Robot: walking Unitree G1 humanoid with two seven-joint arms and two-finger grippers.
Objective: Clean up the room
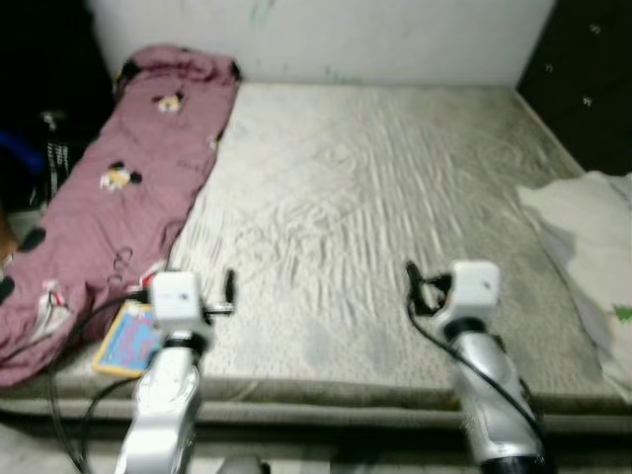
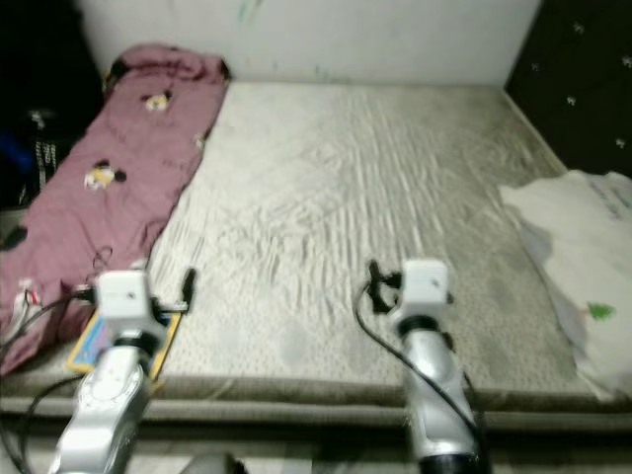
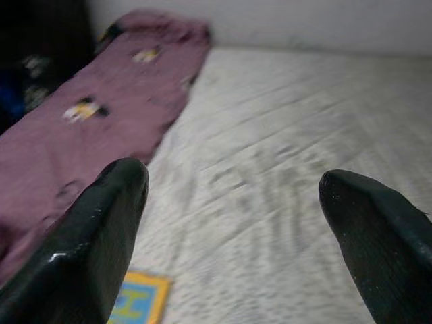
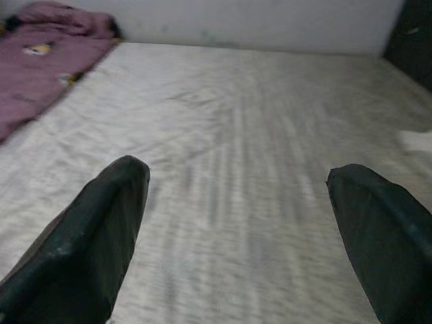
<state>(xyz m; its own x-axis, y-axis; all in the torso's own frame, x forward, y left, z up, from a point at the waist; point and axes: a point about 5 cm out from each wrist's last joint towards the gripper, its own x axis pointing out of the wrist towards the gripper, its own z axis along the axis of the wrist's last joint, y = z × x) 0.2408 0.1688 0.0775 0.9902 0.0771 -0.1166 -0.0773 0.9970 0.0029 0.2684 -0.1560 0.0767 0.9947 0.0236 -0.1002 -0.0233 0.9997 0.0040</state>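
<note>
Ahead of us lay a wide mattress (image 1: 395,227) covered in a wrinkled grey-beige sheet, running back to a pale wall (image 1: 395,35). Along its left side we saw a long pinkish-purple blanket (image 1: 118,207) printed with small cartoon figures, bunched at the far end near the wall and spilling over the mattress's near left corner. Just beside that blanket, at the near left edge of the mattress, rested a flat blue and yellow book (image 1: 126,341), partly hidden behind our left arm. On the right edge a rumpled white cloth (image 1: 592,237) lay heaped, hanging partly off the mattress.

We held both arms out over the near part of the mattress. Our left gripper (image 3: 236,202) hovered above the sheet with its two black fingers (image 3: 101,229) spread wide apart and nothing between them; past the fingers, the wrist view showed the blanket and a corner of the book. Our right gripper (image 4: 236,202) hung above the bare middle of the sheet, its fingers (image 4: 88,236) likewise spread apart and empty, well apart from the white cloth. Dark furniture (image 1: 583,79) stood at the far right.
</note>
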